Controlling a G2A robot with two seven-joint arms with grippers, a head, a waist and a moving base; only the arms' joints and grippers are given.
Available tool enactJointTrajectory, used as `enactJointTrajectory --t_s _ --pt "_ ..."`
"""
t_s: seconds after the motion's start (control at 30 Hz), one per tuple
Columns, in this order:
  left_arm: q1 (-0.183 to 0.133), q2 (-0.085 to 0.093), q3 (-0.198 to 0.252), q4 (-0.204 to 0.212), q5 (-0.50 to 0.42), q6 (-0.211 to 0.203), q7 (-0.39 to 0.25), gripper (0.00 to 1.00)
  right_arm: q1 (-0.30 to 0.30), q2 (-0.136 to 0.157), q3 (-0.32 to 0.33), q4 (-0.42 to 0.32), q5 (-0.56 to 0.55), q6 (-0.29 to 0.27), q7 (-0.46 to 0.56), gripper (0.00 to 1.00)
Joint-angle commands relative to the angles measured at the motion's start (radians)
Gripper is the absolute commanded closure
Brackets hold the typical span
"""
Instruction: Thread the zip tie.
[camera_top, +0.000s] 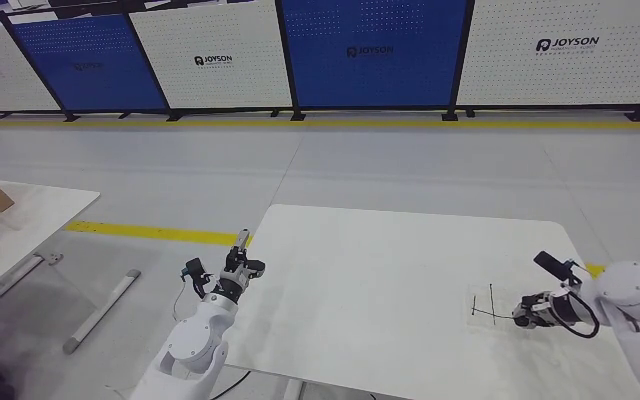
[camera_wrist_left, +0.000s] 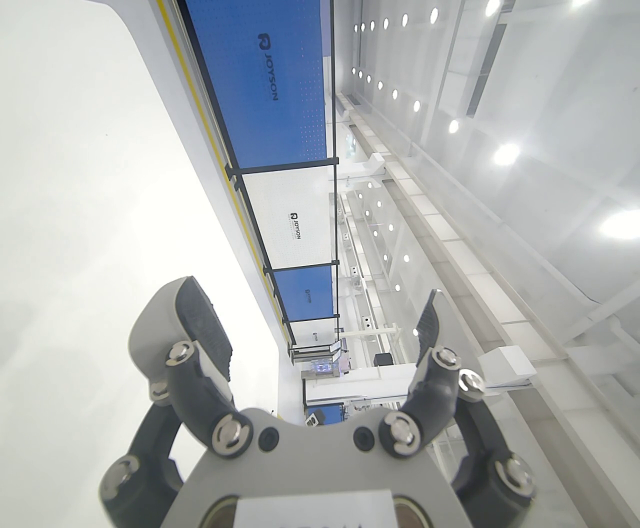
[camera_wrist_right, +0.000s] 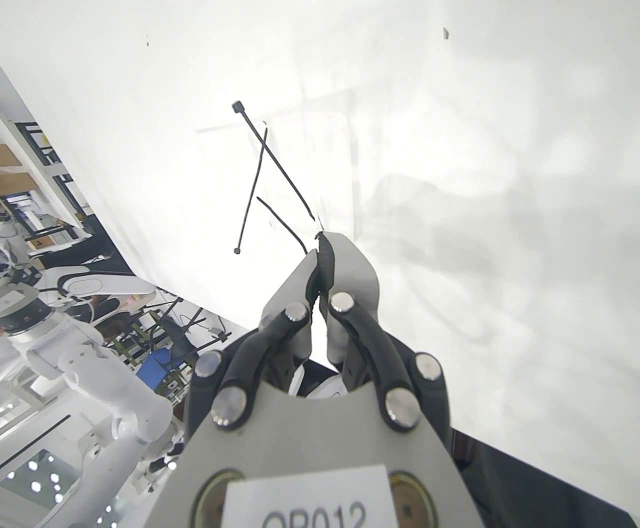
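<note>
Two-armed threading setup. The right end effector (camera_wrist_right: 320, 247) sat at the lower right of the top view (camera_top: 520, 317), low over the white surface (camera_top: 400, 290). Its jaws were clenched, apparently on the tail of a curved black zip tie (camera_wrist_right: 286, 226), whose free length arched away over the surface. A grip at the tail would leave the rest of the strap free to be steered toward a locking head. Two loose zip ties (camera_wrist_right: 280, 168) lay just beyond the fingertips, their heads pointing opposite ways; in the top view they appeared as thin dark lines (camera_top: 491, 300) beside the right end effector. A faint rectangular outline (camera_wrist_right: 356, 165) surrounded them; whether it marked a clear tray or a flat sheet could not be determined. The left end effector (camera_wrist_left: 315, 310) was at the lower left of the top view (camera_top: 240, 248), at the surface's edge, released and holding nothing, well apart from the ties and presumably awaiting its turn.
</note>
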Motion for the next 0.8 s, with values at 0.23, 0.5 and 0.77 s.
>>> enactJointTrajectory --t_s 0.23,0.5,0.77 --pt "0.0 0.0 0.0 0.0 0.0 0.0 0.0 0.0 -0.055 0.019 0.095 -0.064 -0.001 0.0 0.0 1.0" --pt "0.0 0.0 0.0 0.0 0.0 0.0 0.0 0.0 -0.129 0.046 0.196 -0.129 0.101 0.0 0.0 1.0" --pt "0.0 0.0 0.0 0.0 0.0 0.0 0.0 0.0 -0.129 0.046 0.196 -0.129 0.101 0.0 0.0 1.0"
